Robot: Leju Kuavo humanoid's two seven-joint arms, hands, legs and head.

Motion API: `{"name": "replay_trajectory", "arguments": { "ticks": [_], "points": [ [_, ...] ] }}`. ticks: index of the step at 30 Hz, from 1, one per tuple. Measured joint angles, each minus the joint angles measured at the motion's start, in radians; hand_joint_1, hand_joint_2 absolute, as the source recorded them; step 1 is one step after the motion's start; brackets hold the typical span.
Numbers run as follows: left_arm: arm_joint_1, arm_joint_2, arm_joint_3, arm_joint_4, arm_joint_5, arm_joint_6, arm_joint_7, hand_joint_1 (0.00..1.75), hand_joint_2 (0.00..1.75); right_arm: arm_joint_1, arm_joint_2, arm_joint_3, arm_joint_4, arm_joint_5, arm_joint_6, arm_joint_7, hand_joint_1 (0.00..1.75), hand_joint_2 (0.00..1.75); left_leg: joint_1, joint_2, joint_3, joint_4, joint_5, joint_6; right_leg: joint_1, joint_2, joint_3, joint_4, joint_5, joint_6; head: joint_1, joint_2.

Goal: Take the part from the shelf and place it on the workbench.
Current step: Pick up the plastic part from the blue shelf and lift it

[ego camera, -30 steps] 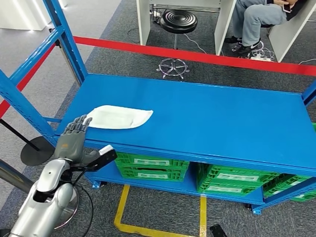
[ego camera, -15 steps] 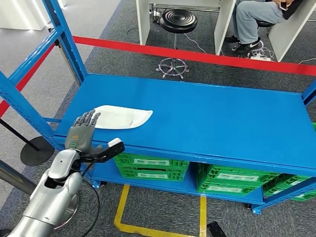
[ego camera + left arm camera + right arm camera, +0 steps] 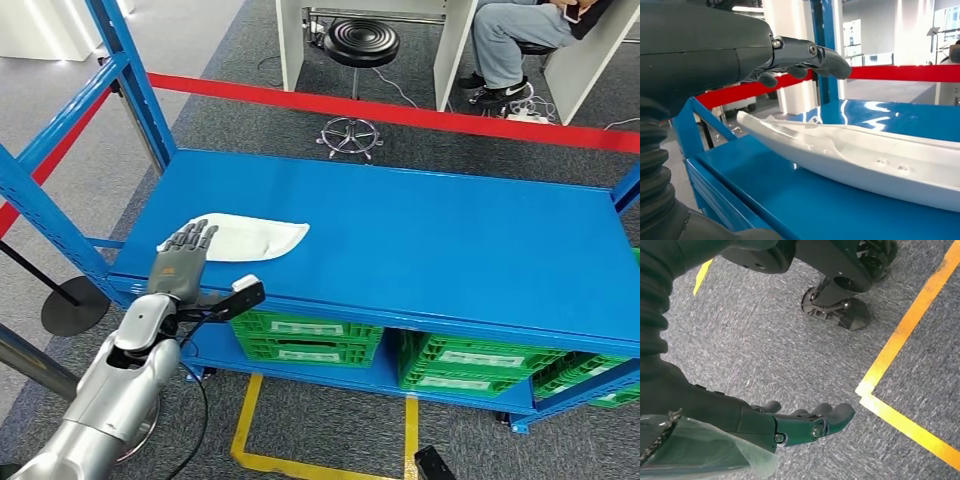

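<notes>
Since the earlier frames the left hand (image 3: 181, 264) has moved forward over the front edge of the blue metal shelf deck (image 3: 423, 240), and its outstretched fingers (image 3: 817, 56) now hover above the near end of the flat white plastic part (image 3: 245, 238), spread and holding nothing. The part lies flat near the deck's front-left corner. The right hand (image 3: 791, 425) hangs over grey carpet (image 3: 764, 340) beside a yellow floor line (image 3: 904, 340), fingers loosely extended, holding nothing.
</notes>
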Motion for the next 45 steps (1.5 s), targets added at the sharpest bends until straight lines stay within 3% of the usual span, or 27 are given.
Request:
{"name": "replay_trajectory", "arguments": {
  "ticks": [12, 30, 45],
  "points": [
    [-0.074, -0.003, 0.008, 0.114, 0.007, 0.033, -0.003, 0.00, 1.75, -0.005, 0.008, 0.009, 0.000, 0.018, 0.007, 0.005, 0.00, 1.75, 0.000, 0.000, 0.000, 0.000, 0.000, 0.000, 0.000, 0.000, 0.000, 0.000, 0.000, 0.000, 0.000, 0.000],
    [-0.125, 0.065, 0.083, 0.243, 0.005, 0.059, -0.002, 0.00, 1.75, -0.005, 0.017, 0.009, -0.002, 0.028, 0.006, 0.005, 0.00, 1.75, 0.000, 0.000, -0.001, 0.000, 0.000, 0.000, 0.000, 0.000, 0.000, 0.000, 0.000, 0.000, 0.000, 0.000],
    [-0.172, 0.063, 0.062, 0.267, -0.044, 0.087, -0.087, 0.00, 1.75, -0.005, 0.023, 0.009, -0.010, 0.039, 0.012, -0.004, 0.00, 1.75, 0.000, 0.000, -0.001, 0.000, 0.001, 0.000, 0.000, 0.000, 0.000, 0.000, 0.000, 0.000, 0.000, 0.000]
  ]
}}
